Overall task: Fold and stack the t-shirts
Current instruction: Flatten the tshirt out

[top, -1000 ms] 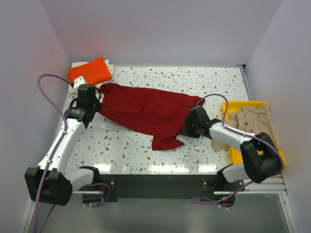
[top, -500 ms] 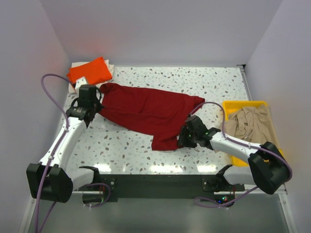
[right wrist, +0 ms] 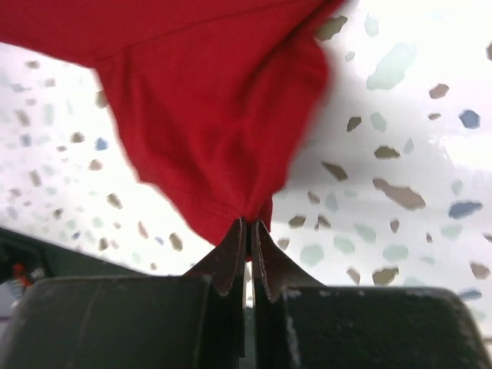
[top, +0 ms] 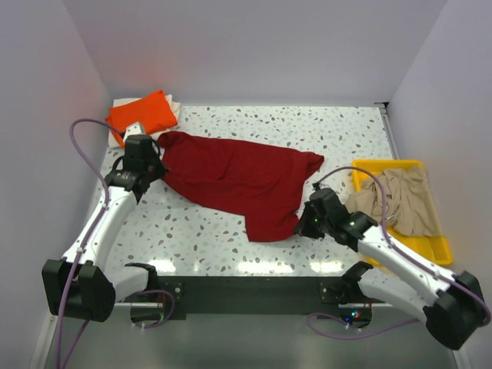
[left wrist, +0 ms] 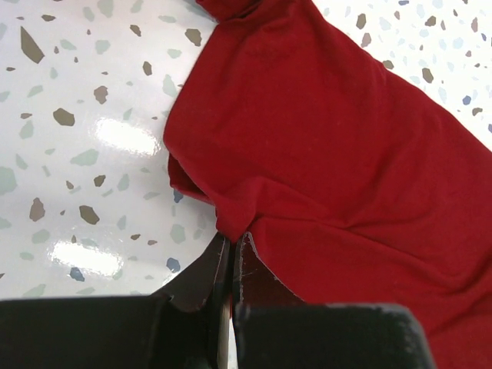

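A dark red t-shirt (top: 231, 178) lies spread across the middle of the speckled table. My left gripper (top: 151, 167) is shut on its left end, the cloth (left wrist: 323, 146) pinched between the closed jaws (left wrist: 232, 240). My right gripper (top: 302, 224) is shut on the shirt's near right corner (right wrist: 223, 123), where the fabric bunches into the jaws (right wrist: 250, 224). A folded bright orange t-shirt (top: 143, 114) sits at the back left on top of a whitish one (top: 174, 109). A beige-tan t-shirt (top: 400, 198) lies crumpled in the yellow tray.
The yellow tray (top: 434, 247) stands at the right edge of the table. White walls close in the back and both sides. A purple cable (top: 86, 127) loops beside the left arm.
My right gripper has slid toward the near edge along the shirt's right side and closed on its corner. The left gripper has stayed shut on the left end.
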Available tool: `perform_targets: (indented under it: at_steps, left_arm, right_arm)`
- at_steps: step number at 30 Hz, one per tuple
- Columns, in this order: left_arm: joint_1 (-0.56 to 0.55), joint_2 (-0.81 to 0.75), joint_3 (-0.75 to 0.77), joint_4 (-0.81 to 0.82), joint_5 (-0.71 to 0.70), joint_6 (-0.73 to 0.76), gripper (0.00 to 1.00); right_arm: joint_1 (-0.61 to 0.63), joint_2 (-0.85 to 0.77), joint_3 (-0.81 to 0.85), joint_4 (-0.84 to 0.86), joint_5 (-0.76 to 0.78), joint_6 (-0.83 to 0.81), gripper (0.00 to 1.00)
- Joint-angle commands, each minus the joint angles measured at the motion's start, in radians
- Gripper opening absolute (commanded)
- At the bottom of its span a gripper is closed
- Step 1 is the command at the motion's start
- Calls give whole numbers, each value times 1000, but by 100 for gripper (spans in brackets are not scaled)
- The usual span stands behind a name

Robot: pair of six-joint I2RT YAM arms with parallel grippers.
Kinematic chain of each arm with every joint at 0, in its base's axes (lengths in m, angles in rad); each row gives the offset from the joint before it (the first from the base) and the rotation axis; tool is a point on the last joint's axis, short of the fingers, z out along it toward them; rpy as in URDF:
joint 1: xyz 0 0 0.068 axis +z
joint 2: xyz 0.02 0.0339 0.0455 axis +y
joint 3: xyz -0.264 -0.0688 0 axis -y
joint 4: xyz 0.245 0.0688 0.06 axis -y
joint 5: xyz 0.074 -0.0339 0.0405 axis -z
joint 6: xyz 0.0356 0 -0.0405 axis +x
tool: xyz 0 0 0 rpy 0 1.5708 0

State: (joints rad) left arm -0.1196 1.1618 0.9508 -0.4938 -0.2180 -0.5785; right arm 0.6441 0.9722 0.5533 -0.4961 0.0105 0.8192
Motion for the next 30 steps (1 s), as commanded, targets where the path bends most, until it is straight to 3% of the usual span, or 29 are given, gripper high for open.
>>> perform_targets:
  at_steps: [1, 5, 6, 8, 9, 12, 15, 18, 24, 30]
  left_arm:
    - [8, -30, 9, 52, 49, 32, 0]
    - [8, -43, 8, 51, 46, 31, 0]
    - [6, -48, 6, 50, 43, 29, 0]
    - [8, -56, 6, 49, 36, 28, 0]
    - [8, -60, 5, 47, 32, 26, 0]
    - [8, -62, 6, 41, 25, 28, 0]
    - [8, -59, 14, 31, 26, 32, 0]
    - [6, -60, 8, 31, 23, 32, 0]
    - [8, -42, -15, 50, 55, 22, 0]
    - [8, -47, -20, 63, 72, 23, 0]
  right_arm:
    - [0, -157, 77, -258, 26, 18, 0]
    - [0, -195, 117, -346, -32, -6, 1]
    - [2, -188, 117, -354, -43, -12, 5]
    - [2, -158, 103, -332, -60, -38, 14]
    - [3, -144, 100, -323, -43, -40, 31]
    - [3, -89, 102, -296, 17, -57, 53]
    - [0, -53, 111, -286, 109, -48, 59]
    - [-38, -21, 100, -215, 212, -48, 57]
    - [-217, 240, 154, 18, 122, -137, 51]
    - [-273, 457, 224, 221, 89, -160, 40]
